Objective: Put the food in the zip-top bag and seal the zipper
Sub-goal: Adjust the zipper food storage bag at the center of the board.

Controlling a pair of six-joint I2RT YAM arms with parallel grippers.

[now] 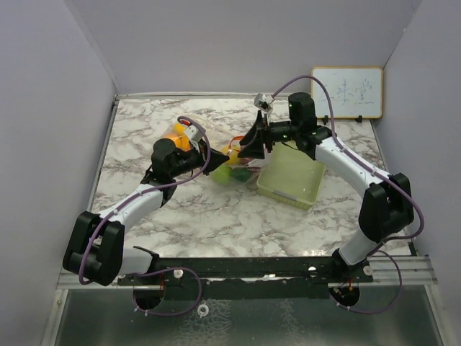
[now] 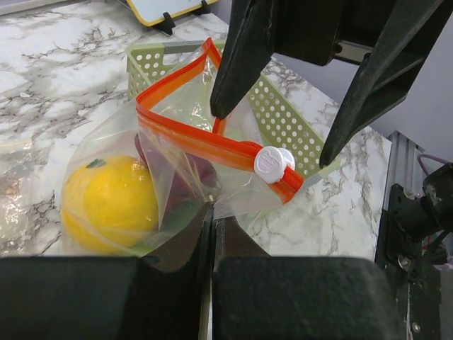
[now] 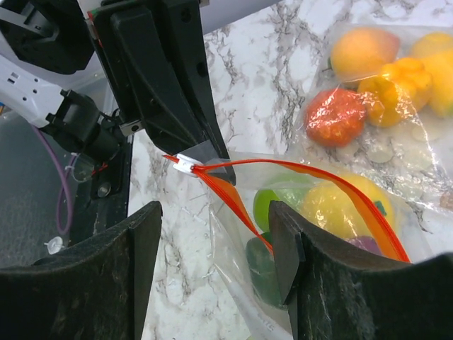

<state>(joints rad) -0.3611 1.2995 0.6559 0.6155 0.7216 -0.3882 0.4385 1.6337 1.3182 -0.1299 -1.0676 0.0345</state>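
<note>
Beneath both grippers, the marble table (image 1: 216, 216) is carrying everything. Just beside my right gripper (image 3: 212, 212), the pale green basket (image 2: 283, 117) is sitting to the right of the zip-top bag (image 2: 177, 152). That bag is lying between the two grippers, with its orange zipper (image 2: 191, 134) gaping open along part of its length. My left gripper (image 2: 209, 212) is clenching the bag's near edge, just below the white slider (image 2: 273, 163). My right gripper is hanging released, with one spread finger on either side of the zipper near the slider; I cannot tell whether either is touching it. Ahead of the left gripper, the food is sitting inside the bag: a yellow fruit (image 2: 110, 202), a green fruit (image 3: 272, 202) and a dark red piece (image 2: 202, 173). Beyond it from my right gripper, a second bag (image 3: 382, 85) is holding orange, red and yellow pieces.
</note>
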